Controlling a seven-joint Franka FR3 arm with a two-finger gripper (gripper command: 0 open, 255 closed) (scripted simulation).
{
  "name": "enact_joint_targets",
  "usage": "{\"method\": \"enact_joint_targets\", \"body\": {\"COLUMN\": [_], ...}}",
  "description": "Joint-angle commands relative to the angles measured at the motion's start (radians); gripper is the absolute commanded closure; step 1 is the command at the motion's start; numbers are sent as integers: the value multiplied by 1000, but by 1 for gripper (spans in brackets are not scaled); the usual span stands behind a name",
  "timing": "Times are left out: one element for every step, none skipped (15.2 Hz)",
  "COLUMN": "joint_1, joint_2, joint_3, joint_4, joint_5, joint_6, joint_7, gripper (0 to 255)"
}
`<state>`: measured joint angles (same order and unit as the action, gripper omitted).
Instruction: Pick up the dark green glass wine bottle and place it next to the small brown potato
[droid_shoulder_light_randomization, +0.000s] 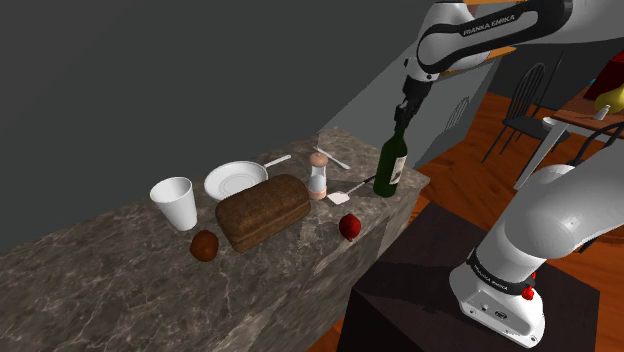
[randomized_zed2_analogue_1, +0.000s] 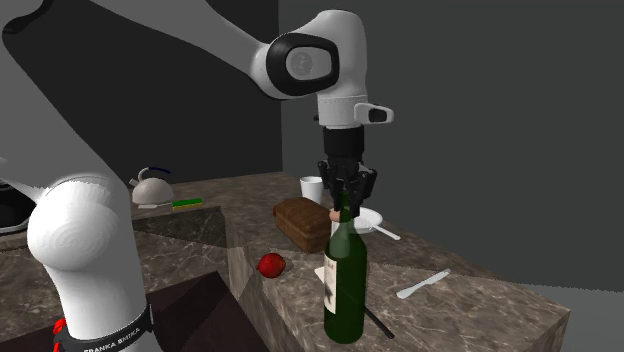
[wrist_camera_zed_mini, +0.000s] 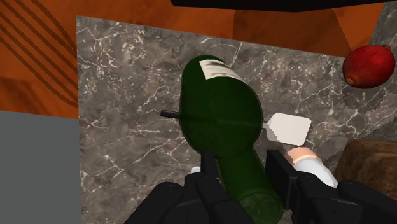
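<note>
1. Shoulder view, largest hazard logged: the wine bottle (droid_shoulder_light_randomization: 390, 165) stood upright at the counter (droid_shoulder_light_randomization: 120, 280) end nearest the stand, well apart from the potato (droid_shoulder_light_randomization: 205, 245). The loaf (droid_shoulder_light_randomization: 262, 210) and shaker (droid_shoulder_light_randomization: 318, 176) lay between them. I judged that a low carry could clip either one.
2. Second hazard: the gripper (wrist_camera_zed_mini: 243, 167) was closed narrowly on the bottle's neck, a finger (wrist_camera_zed_mini: 207, 167) pressed to each side. The heavy body hung below the grasp. I judged that the smooth neck could slip, or the bottle could swing, on a quick lift.
3. Third hazard: the potato was round and lay just beside the loaf, near the cup (droid_shoulder_light_randomization: 175, 203). A hard set-down could nudge it into rolling or tip the cup.
4. Smallest hazard: the apple (droid_shoulder_light_randomization: 349, 227) sat at the counter edge and could be knocked off by a sweeping base.
5. Count, large to small: counter, one; loaf, one; wine bottle, one; plate (droid_shoulder_light_randomization: 235, 180), one; cup, one; shaker, one; apple, one; potato, one.
</note>
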<state>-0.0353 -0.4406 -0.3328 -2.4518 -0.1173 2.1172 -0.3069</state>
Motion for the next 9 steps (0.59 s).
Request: {"method": "enact_joint_targets", "body": {"joint_1": [0,0,0,0,0,1,1,1,1], "joint_2": [0,-5,-9,-13,-16,-20,-23,-25,-28], "joint_3": [0,2,4,6,8,9,11,13,14], "joint_4": [-1,9,20,30,41,52,63,74,86], "joint_5": [0,0,0,1,1,1,2,2,3], "joint_6": [0,-14,-29,-43,-57,-72,-86,-100,-114], "joint_7": [0,1,2,2,3,3,4,5,5], "gripper": [255,255,255,255,255,255,255,255,255]}}
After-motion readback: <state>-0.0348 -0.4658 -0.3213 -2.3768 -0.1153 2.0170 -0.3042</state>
